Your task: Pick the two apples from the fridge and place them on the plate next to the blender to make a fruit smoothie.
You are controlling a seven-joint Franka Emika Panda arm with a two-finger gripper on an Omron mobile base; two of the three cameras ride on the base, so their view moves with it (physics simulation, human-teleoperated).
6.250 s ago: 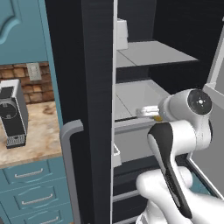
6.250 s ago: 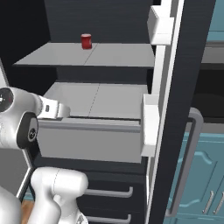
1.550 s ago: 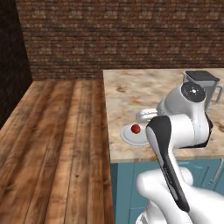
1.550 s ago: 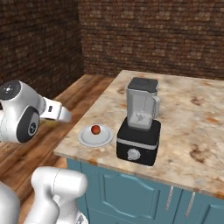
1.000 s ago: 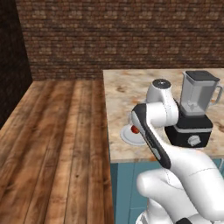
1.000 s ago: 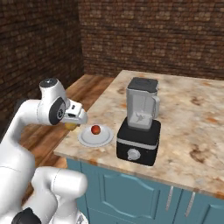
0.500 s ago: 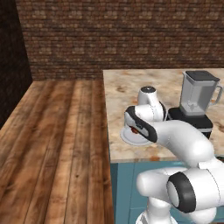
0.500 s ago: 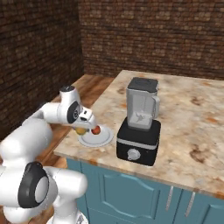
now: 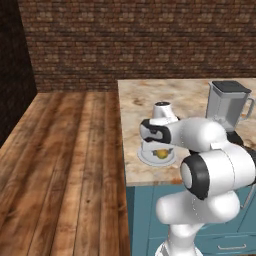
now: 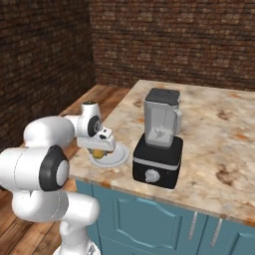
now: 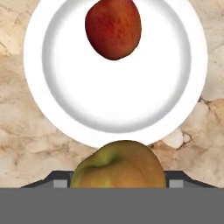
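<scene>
1. Brick wall (image 9: 125, 40) at back, wood floor (image 9: 65, 160) on left, w/ marbled table (image 9: 165, 97) over blue cabinets (image 10: 164, 224) on right.
2. White plate (image 9: 148, 159) sits near table's front-left edge; in hand view, plate (image 11: 116, 113) is just beyond the claw.
3. Red apple (image 11: 113, 29) lies on plate, toward its far rim in hand view, well apart from the other fruit.
4. Claw (image 9: 161, 150) hangs low over plate, clenched on yellow-orange apple (image 9: 161, 153); same apple (image 10: 99, 153) seen under hand in right base view, and (image 11: 119, 165) close up betw. the tips in hand view. Can't tell if it touches plate yet.
5. Blender (image 10: 159, 139), grey jar w/ dark lid on black base, stands just beside plate on its right, not touching.
</scene>
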